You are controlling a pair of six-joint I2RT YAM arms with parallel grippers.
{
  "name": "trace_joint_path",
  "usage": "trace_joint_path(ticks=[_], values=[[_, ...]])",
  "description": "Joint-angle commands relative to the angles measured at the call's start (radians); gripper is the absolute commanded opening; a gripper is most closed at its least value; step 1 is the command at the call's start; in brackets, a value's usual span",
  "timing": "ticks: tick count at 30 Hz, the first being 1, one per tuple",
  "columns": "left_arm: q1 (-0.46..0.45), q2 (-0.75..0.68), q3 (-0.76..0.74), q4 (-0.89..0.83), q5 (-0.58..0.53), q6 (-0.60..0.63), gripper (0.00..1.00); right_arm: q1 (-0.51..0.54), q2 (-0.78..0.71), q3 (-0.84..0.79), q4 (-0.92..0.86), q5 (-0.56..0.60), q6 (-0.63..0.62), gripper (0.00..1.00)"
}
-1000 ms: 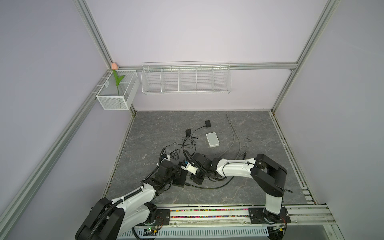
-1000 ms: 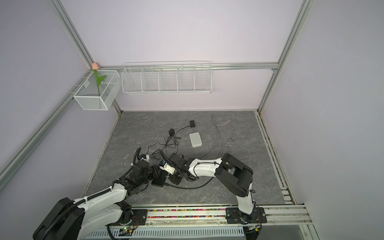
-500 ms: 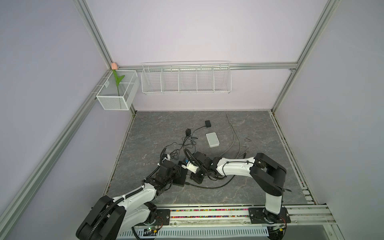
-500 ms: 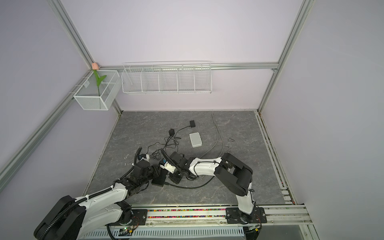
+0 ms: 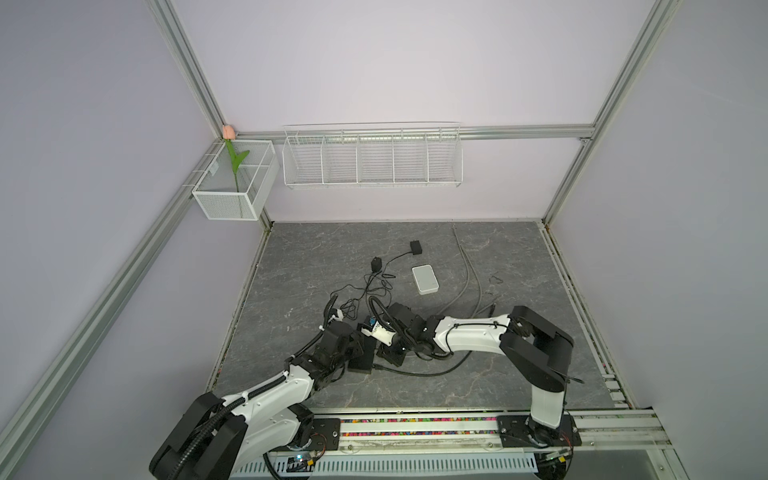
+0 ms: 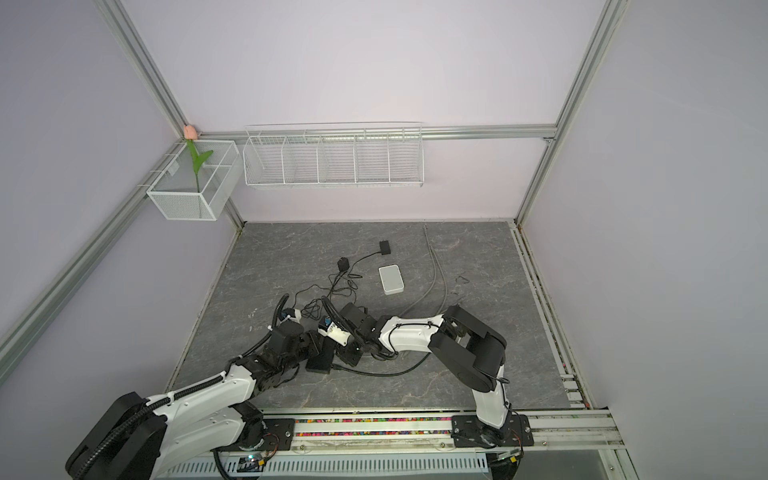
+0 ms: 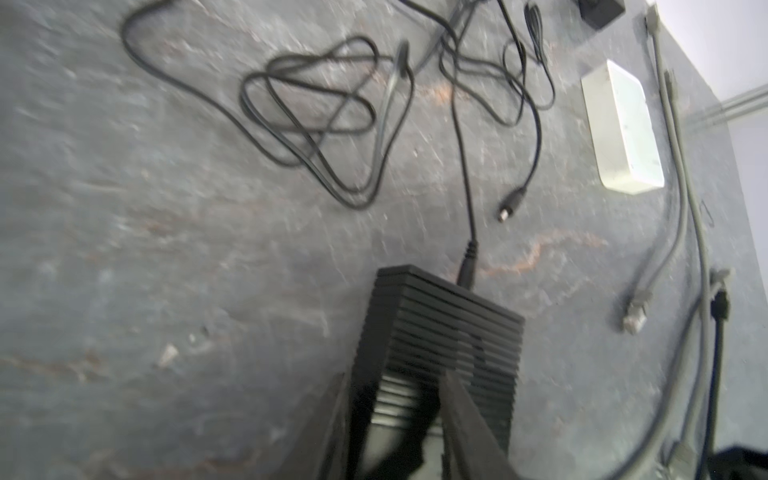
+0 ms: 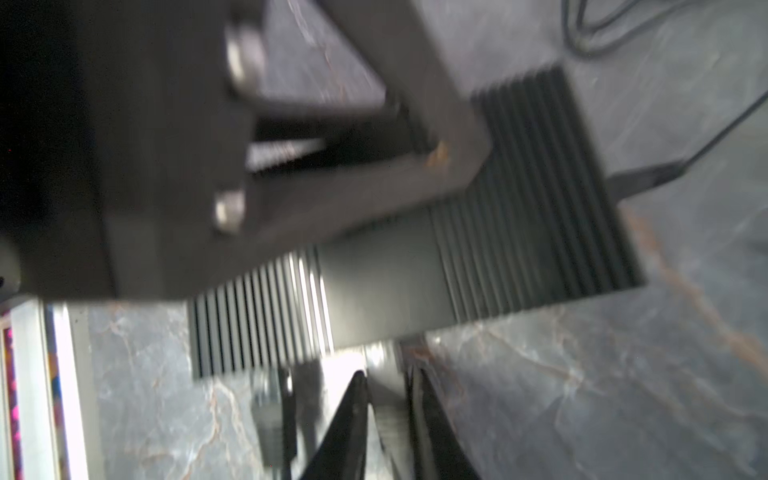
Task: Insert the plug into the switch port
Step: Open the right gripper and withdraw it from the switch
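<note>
Switch [image 7: 436,324] lies lower centre in both top views, on the mat [image 5: 291,291]. Left gripper [image 7: 395,386] is clamped on it. Right gripper [image 8: 386,374] is just beside the switch edge, jaws a little apart, the plug and its grey cable between them. Plug [image 8: 272,411] is at that same switch edge, between the right fingers. Too blurred to tell if it is seated. Plug is likely light and stiff with a breakable clip, and its springy cable will tug. Best hold is the plug body behind the tip, not the cable. Switch is likely light and rigid; its ribs help grip.
</note>
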Motion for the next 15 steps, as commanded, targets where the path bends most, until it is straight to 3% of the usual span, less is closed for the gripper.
trace_joint_path(ticks=[1,10,15], values=[[-0.024,-0.048,0.039,-0.120,0.108,-0.023,0.38,0.000,-0.136,-0.023,0.216,0.077,-0.073,0.29],[0.070,-0.145,0.118,-0.250,0.087,0.020,0.40,-0.013,-0.410,-0.235,0.014,0.308,-0.128,0.40],[0.070,-0.163,0.159,-0.260,0.107,0.054,0.42,-0.112,-0.519,-0.252,-0.090,0.425,-0.130,0.43]])
